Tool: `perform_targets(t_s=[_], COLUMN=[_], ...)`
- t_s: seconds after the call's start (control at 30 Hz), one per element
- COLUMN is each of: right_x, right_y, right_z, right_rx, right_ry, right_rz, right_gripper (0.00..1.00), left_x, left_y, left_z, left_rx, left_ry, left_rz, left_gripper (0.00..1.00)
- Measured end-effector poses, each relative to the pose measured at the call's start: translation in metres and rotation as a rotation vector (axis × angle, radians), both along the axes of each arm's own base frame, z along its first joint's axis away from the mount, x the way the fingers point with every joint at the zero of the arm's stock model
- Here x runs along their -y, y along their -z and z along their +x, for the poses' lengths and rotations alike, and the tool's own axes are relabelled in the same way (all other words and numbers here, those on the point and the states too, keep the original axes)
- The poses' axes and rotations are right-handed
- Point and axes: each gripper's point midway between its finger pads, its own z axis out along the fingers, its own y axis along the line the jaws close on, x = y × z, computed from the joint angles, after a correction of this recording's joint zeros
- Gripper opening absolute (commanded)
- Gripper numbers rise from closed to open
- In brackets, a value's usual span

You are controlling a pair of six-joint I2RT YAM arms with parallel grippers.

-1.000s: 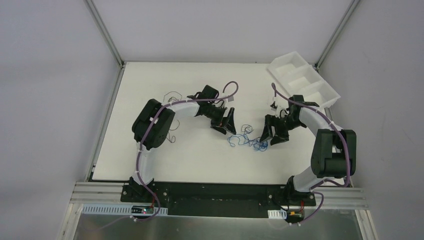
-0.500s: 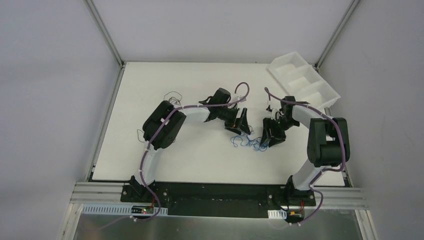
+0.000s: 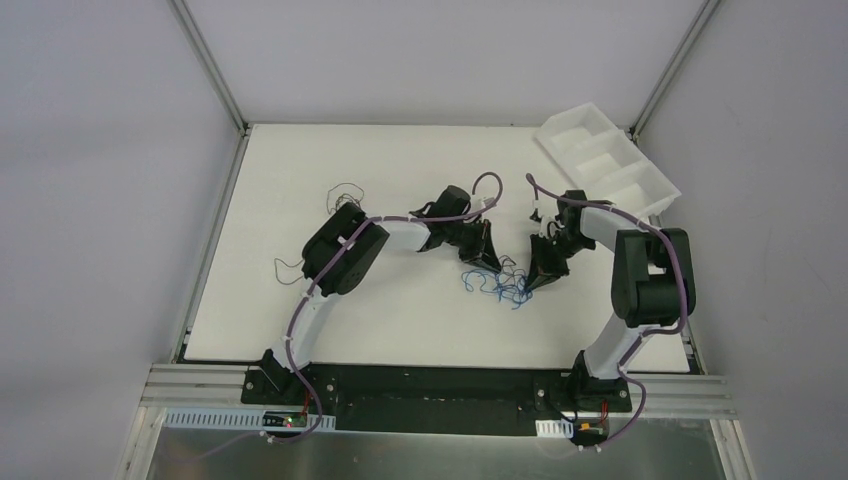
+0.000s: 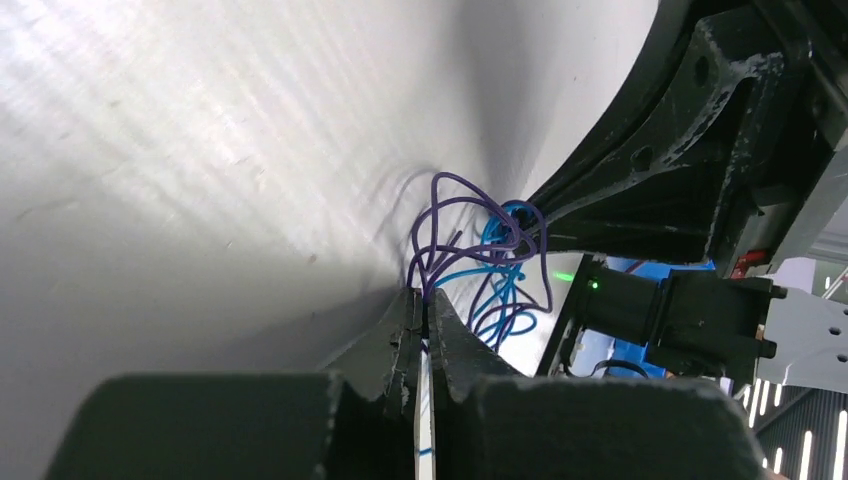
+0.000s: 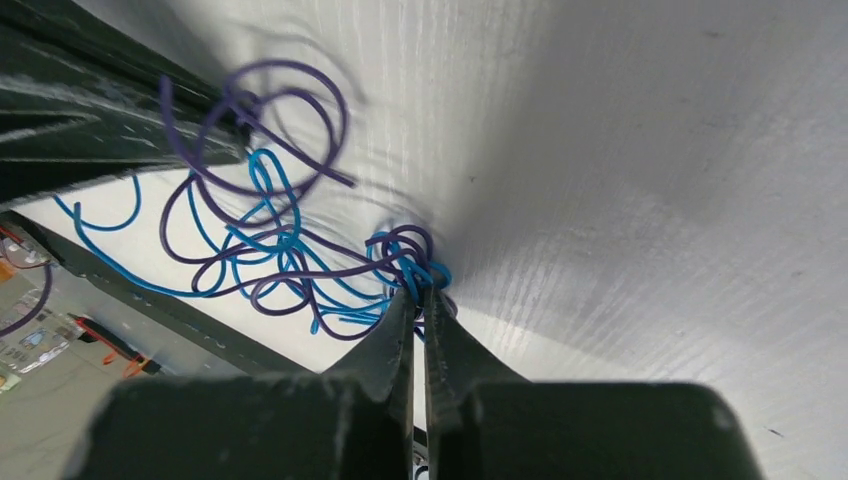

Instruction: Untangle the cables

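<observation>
Blue-and-purple cables (image 5: 270, 250): one tangle, separation pending. Left gripper (image 4: 424, 318) jaws pinch a purple strand (image 4: 432, 240) at the tangle's edge. Opposite, right gripper (image 5: 420, 300) jaws pinch the knot (image 5: 405, 252). One dark cable (image 3: 343, 188) lies well apart from the tangle.

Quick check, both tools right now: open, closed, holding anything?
Left tool: closed on a purple cable.
Right tool: closed on the knot of purple and blue cables.
</observation>
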Motion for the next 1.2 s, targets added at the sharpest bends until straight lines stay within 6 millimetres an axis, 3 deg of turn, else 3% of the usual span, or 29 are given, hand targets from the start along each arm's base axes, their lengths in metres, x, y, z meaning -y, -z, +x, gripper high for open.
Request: perform_targets(t_s=[0.1, 0.2, 0.27, 0.43, 0.53, 0.6, 0.7, 0.8, 1.0, 1.2], right_x=[0.006, 0.024, 0.039, 0.067, 0.07, 0.062, 0.06, 0.068, 0.086, 0.091], right_y=[-0.001, -0.005, -0.008, -0.011, -0.01, -0.013, -0.015, -0.012, 0.002, 0.001], right_z=[0.0, 0.003, 0.006, 0.005, 0.002, 0.005, 0.006, 0.004, -0.004, -0.009], right_rx=[0.02, 0.06, 0.084, 0.108, 0.112, 0.134, 0.147, 0.139, 0.088, 0.068], right_ry=[-0.012, -0.009, -0.001, 0.001, -0.003, -0.01, -0.018, -0.029, -0.032, -0.04], right_rz=[-0.022, -0.067, -0.097, -0.154, -0.146, -0.107, -0.088, -0.109, -0.155, -0.157], right_gripper=[0.0, 0.0, 0.0, 0.0, 0.0, 0.0, 0.03, 0.11, 0.16, 0.32], left_x=[-0.013, -0.045, -0.074, -0.158, -0.203, -0.214, -0.214, -0.223, -0.252, -0.247], left_y=[-0.003, -0.015, -0.034, -0.122, -0.188, -0.215, -0.244, -0.275, -0.361, -0.404], left_z=[0.005, 0.016, 0.033, 0.088, 0.119, 0.123, 0.123, 0.132, 0.152, 0.151], left_rx=[-0.005, -0.006, 0.019, 0.185, 0.307, 0.338, 0.364, 0.414, 0.608, 0.705], left_ry=[-0.025, -0.067, -0.11, -0.258, -0.356, -0.369, -0.359, -0.385, -0.462, -0.445], left_rz=[0.013, 0.044, 0.06, 0.038, 0.001, -0.015, -0.036, -0.052, -0.118, -0.17], left_gripper=[0.0, 0.0, 0.0, 0.0, 0.0, 0.0, 0.0, 0.0, 0.0, 0.0])
